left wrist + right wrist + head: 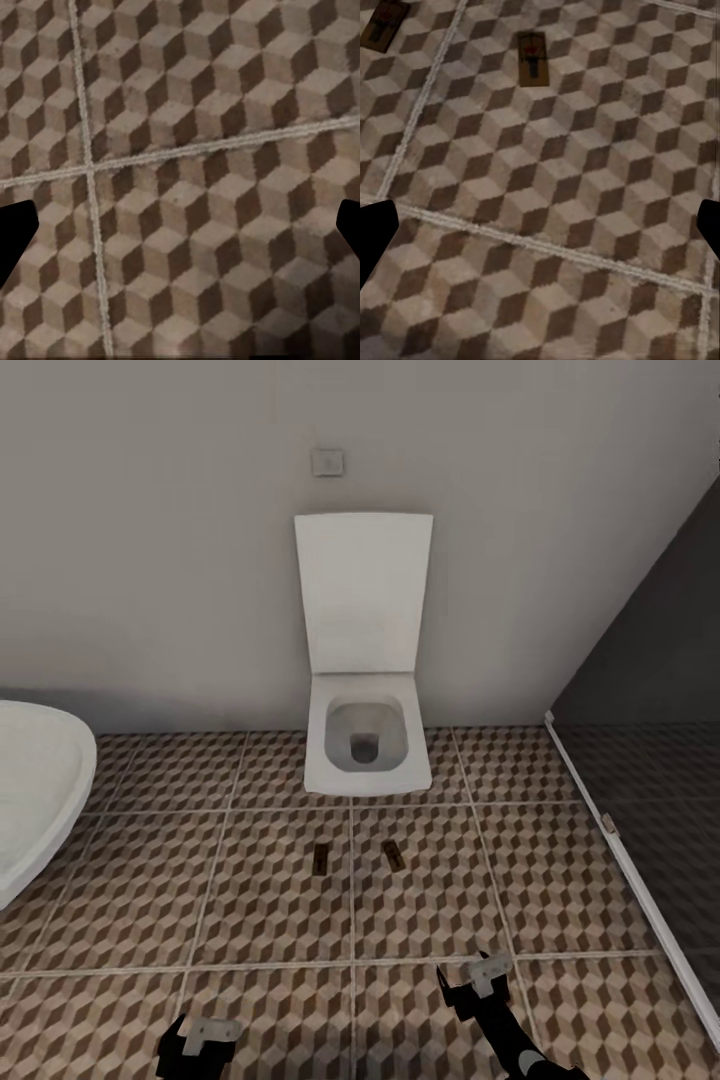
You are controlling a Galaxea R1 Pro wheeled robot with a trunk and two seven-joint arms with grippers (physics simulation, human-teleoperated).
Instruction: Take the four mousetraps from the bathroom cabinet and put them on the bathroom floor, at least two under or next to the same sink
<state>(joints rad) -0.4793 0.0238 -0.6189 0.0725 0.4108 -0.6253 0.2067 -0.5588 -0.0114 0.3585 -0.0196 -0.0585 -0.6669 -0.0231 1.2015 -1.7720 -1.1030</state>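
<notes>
The right end effector (478, 982) sits at the lower right of the head view, above the bathroom floor (250, 900). In the right wrist view its two dark fingertips (375, 240) stand at opposite edges of the frame, wide apart, with nothing between them but tile. The left end effector (200, 1040) is at the bottom left of the head view; in the left wrist view its fingertips (15, 236) are likewise spread to the frame's edges, empty, over patterned tile and crossing grout lines.

Two mousetraps lie flat on the floor in the middle of the head view, just in front of a white toilet (366, 745) whose lid stands raised against the grey wall. The left mousetrap (321, 858) and the right mousetrap (393, 855) lie near each other, on either side of a grout line. The right wrist view shows them toward its top: one (532, 58) in the upper middle, the other (385, 22) cut by the upper left corner.

A white curved sink fills the left edge of the head view, and a dark glass panel (650, 780) runs along the right.
</notes>
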